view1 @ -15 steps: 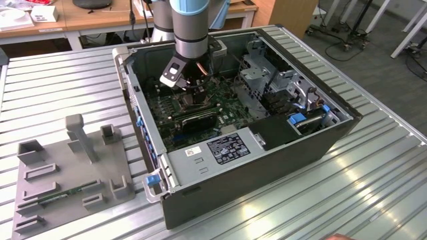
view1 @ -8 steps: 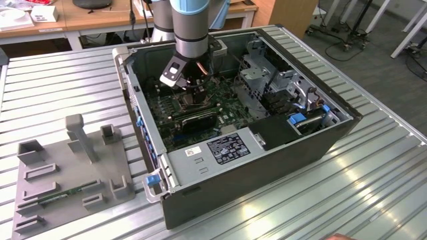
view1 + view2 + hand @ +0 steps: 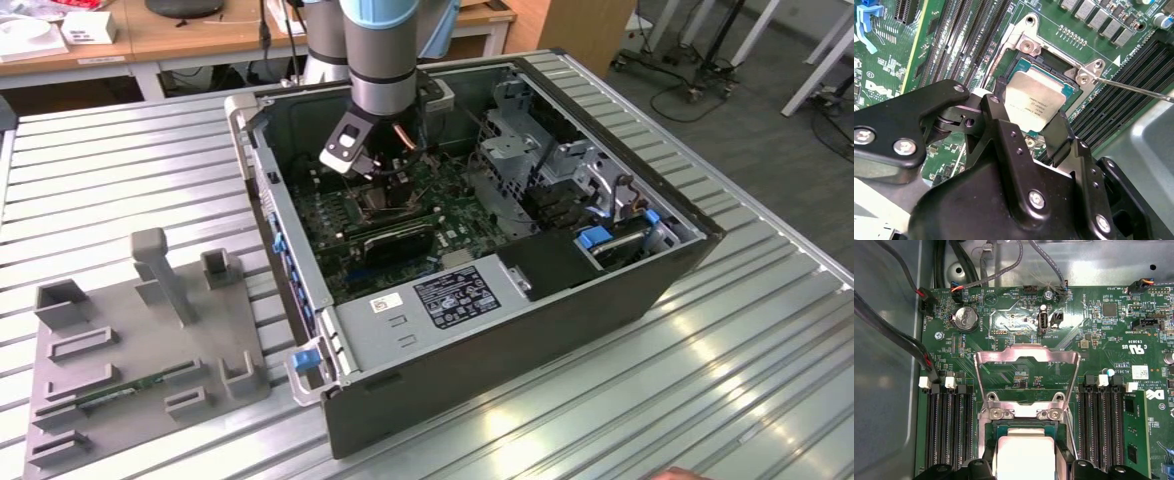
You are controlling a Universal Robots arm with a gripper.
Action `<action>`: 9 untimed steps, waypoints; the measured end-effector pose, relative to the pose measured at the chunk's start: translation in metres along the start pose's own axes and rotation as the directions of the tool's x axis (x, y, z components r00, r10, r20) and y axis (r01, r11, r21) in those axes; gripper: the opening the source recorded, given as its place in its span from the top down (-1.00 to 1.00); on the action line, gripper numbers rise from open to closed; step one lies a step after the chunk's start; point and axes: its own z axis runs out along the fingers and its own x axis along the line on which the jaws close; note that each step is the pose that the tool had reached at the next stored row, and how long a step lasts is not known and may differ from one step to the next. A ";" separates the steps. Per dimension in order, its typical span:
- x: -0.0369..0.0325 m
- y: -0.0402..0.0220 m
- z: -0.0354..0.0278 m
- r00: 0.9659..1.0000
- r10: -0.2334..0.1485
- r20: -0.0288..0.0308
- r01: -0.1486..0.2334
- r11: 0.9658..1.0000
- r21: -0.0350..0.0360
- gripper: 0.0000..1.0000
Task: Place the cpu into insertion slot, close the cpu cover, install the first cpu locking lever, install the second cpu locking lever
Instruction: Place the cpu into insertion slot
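The cpu (image 3: 1034,97), a silvery square chip, sits between my gripper's two black fingers in both wrist views. My gripper (image 3: 1029,112) is shut on the cpu (image 3: 1026,455) by two opposite edges and holds it at the insertion slot (image 3: 1051,61), whose dark floor and metal rim show past the chip's far edge. I cannot tell whether the chip is fully seated. The cpu cover (image 3: 1026,356), a silvery frame with a large window, stands flipped open behind the slot (image 3: 1024,425). A thin wire locking lever (image 3: 1134,87) sticks out sideways, unlatched. In the exterior view my gripper (image 3: 378,178) reaches down into the case over the motherboard (image 3: 400,225).
Black memory slots (image 3: 949,430) flank the socket on both sides. Cables (image 3: 904,340) run along the case wall beside the board. A metal drive cage (image 3: 527,150) rises at the exterior view's right. A grey fixture plate (image 3: 134,340) lies on the slatted table outside the case.
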 end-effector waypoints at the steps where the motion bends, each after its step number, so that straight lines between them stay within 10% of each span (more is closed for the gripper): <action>1: 0.0000 0.0000 0.0000 1.000 0.000 0.000 0.000 1.000 0.000 -0.08; 9: 0.0002 0.0000 -0.0001 1.000 -0.005 0.000 0.005 1.000 0.000 -0.08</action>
